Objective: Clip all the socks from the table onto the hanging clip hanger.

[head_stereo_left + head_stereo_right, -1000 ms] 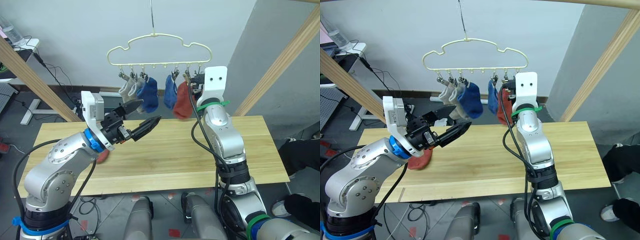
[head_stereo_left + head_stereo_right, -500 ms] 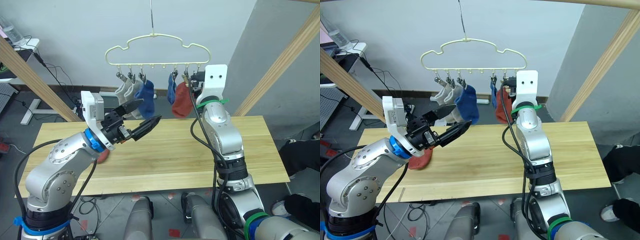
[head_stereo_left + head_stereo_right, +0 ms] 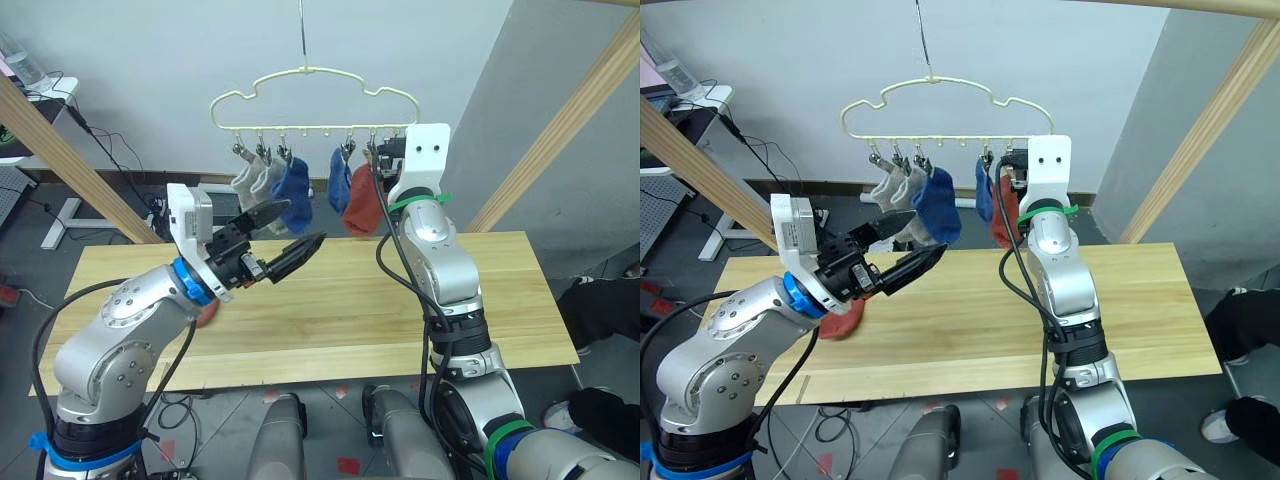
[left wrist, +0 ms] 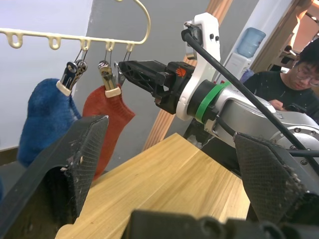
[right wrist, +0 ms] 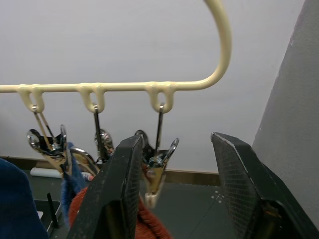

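Left eye view: a pale yellow clip hanger [image 3: 312,98] hangs above the far edge of a long wooden table [image 3: 340,310]. Five socks hang from its clips: two grey socks [image 3: 250,180] at the left, a blue sock [image 3: 293,190] just beside them, then a second blue sock [image 3: 340,184] and a rust-red sock [image 3: 364,207] toward the right. One more red sock [image 3: 845,318] lies on the left of the table, partly hidden by my left arm. My left gripper [image 3: 292,230] is raised over the table, jaws open and empty. My right gripper [image 5: 174,184] is lifted to the hanger's rightmost clip [image 5: 155,169], jaws apart either side of it, just above the hanging red sock.
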You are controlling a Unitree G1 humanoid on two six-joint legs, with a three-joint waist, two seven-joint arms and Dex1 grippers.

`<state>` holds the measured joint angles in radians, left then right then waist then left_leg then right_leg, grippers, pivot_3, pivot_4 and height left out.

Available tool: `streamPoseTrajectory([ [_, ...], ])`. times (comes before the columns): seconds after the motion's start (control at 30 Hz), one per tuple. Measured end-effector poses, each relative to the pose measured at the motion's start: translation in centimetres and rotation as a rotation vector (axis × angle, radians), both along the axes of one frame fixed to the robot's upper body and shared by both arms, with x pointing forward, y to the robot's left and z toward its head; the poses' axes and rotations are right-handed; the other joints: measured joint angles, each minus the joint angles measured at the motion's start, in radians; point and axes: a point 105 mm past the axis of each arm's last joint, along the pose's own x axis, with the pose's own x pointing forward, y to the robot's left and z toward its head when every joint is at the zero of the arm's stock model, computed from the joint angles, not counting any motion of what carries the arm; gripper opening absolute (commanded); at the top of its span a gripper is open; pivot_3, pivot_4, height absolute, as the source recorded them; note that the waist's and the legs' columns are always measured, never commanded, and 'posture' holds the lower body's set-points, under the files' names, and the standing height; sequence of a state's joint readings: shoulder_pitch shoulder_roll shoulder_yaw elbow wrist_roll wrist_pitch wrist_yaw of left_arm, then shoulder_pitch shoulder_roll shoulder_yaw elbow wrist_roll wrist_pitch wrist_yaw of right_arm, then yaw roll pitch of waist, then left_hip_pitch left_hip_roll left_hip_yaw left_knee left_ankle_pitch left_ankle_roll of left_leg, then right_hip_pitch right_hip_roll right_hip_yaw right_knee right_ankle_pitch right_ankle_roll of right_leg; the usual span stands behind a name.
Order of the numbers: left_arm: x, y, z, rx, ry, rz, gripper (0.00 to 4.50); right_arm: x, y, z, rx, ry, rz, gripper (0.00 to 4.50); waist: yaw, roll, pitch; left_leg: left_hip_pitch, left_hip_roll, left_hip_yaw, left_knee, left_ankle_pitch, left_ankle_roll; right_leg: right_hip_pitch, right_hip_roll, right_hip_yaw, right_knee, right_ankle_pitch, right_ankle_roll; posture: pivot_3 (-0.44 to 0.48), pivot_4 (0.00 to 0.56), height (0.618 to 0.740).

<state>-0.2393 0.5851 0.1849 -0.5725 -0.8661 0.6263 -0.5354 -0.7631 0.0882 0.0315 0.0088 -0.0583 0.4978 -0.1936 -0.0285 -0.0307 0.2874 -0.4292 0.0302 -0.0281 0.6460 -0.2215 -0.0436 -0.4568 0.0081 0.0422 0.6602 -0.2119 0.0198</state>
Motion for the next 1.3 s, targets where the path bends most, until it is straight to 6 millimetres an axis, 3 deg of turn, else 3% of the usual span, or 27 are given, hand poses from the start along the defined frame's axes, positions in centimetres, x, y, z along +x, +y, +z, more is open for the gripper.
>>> streamPoseTrajectory([
  [0.33, -0.1, -0.1, 0.0, -0.002, 0.0, -0.002, 4.5, -0.3, -0.4, -1.2, -0.003, 0.027, 0.003, 2.28, 0.0, 0.0, 0.0, 0.0, 0.0, 0.0, 0.0, 0.0, 0.0, 0.0, 0.0, 0.0, 0.0, 0.0, 0.0, 0.068, 0.271, 0.74],
  [1.3, 0.0, -0.5, -0.3, 0.002, 0.001, -0.007, 4.5, 0.5, 0.6, -0.7, -0.007, 0.016, 0.024, 2.28, 0.0, 0.0, 0.0, 0.0, 0.0, 0.0, 0.0, 0.0, 0.0, 0.0, 0.0, 0.0, 0.0, 0.0, 0.0, 0.076, 0.264, 0.74],
])
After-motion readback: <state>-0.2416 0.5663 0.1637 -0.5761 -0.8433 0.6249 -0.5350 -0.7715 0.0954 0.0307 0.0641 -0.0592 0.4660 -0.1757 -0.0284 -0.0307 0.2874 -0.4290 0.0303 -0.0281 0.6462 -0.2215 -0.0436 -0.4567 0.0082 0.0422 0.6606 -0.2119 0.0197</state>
